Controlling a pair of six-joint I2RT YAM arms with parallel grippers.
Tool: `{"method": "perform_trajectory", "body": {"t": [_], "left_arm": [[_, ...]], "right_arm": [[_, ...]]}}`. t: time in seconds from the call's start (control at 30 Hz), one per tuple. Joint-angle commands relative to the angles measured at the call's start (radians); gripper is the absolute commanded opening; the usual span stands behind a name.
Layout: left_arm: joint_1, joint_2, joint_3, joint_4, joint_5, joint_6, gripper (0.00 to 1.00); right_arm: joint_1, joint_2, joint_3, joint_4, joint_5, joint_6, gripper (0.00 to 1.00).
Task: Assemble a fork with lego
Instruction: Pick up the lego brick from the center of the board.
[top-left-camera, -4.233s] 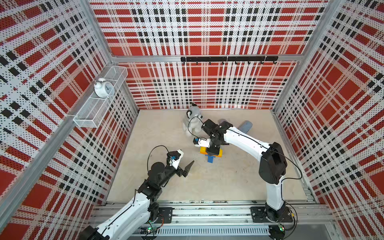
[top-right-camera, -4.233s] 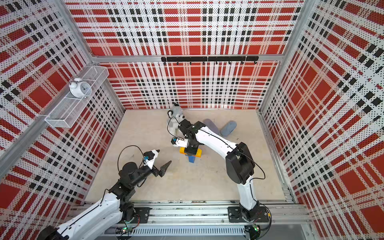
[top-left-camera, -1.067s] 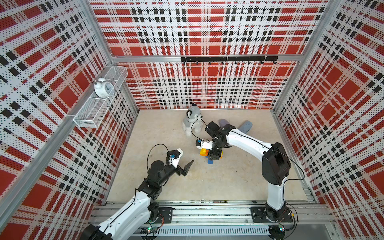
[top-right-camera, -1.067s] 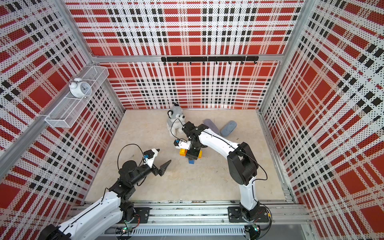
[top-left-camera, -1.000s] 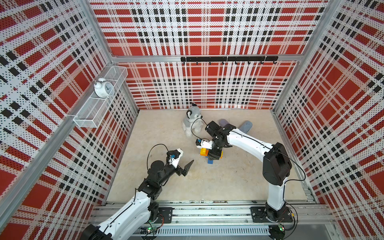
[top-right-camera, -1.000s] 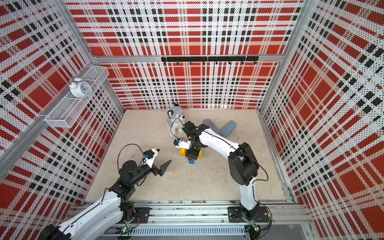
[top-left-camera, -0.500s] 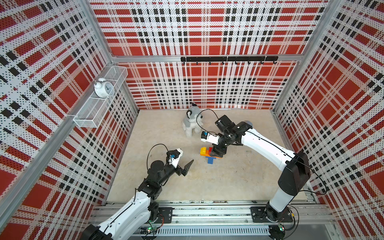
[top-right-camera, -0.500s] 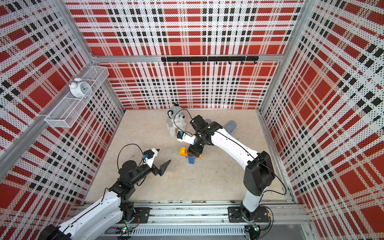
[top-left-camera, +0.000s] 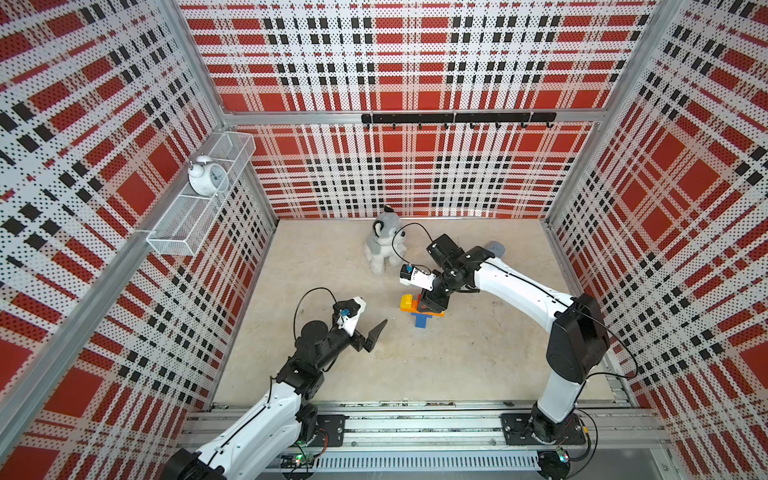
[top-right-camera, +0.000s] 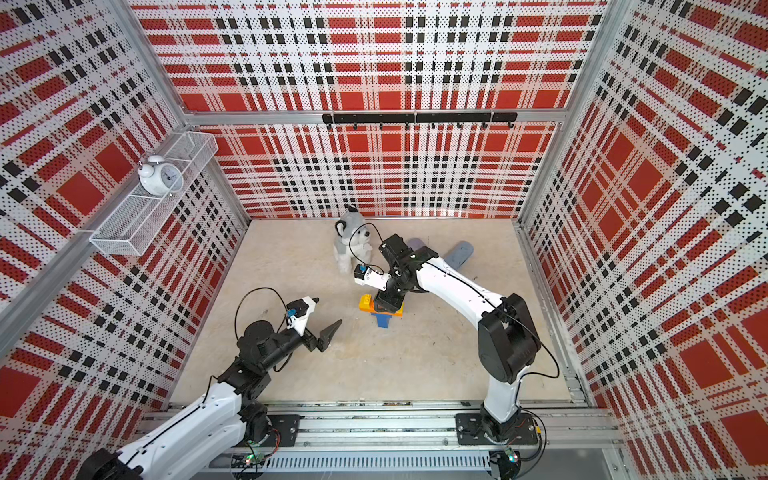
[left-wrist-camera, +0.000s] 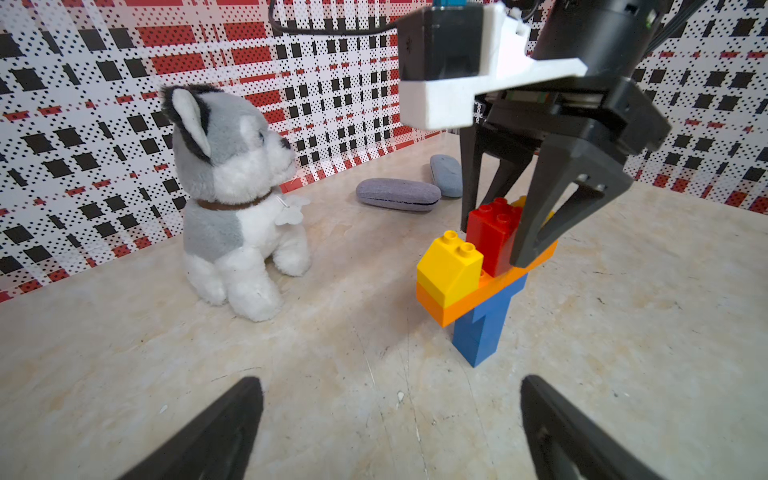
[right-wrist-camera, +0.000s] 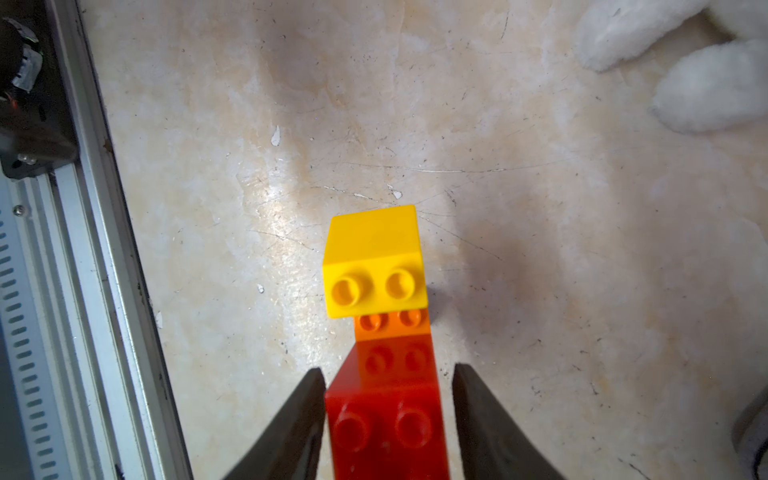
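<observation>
As the build nears its finish, my right claw (right-wrist-camera: 386, 370) straddles the red brick (right-wrist-camera: 386, 428), the centre prong of the fork (top-left-camera: 422, 316), which stands upright on its blue handle (left-wrist-camera: 484, 328) in the middle of the worktop (left-wrist-camera: 332, 374). One finger lies against the red brick's side and a thin sliver shows at the other, so I cannot tell whether I am pinching it or merely bracketing it. A yellow brick (left-wrist-camera: 451, 266) sits on the near end of the orange crossbar (left-wrist-camera: 465, 301), and a sliver of a second yellow brick (left-wrist-camera: 519, 202) shows past my finger at the far end. By my reading, the step in hand is seating the middle prong, the last piece of the figure. The next move calls for a square downward press, then a straight lift clear, since the narrow handle gives the tall figure little footing. My left claw (left-wrist-camera: 390, 379) hangs spread wide and empty near the fork, apart from it. A plush husky (left-wrist-camera: 237, 199) and two grey-blue cases (left-wrist-camera: 397, 194) look on from behind. No brand, label or lettering is legible anywhere; the studs are too small to read.
</observation>
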Motion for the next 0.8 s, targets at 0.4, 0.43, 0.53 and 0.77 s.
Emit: {"method": "perform_trajectory", "body": {"t": [0.4,0.43,0.53,0.77], "left_arm": [[0.02,0.01,0.036,0.03,0.025,-0.009,0.98],[0.02,0.009,0.034,0.03,0.025,-0.01,0.98],[0.021,0.011,0.035,0.029,0.027,-0.01,0.98],[0.023,0.01,0.037,0.03,0.029,-0.01,0.98]], "right_arm": [[0.018,0.048,-0.014,-0.062,0.073,-0.023,0.32],[0.022,0.05,-0.013,-0.065,0.087,-0.021,0.32],[0.003,0.037,-0.017,-0.035,0.04,0.02,0.32],[-0.071,-0.012,0.01,-0.011,-0.096,0.114,0.3]]}}
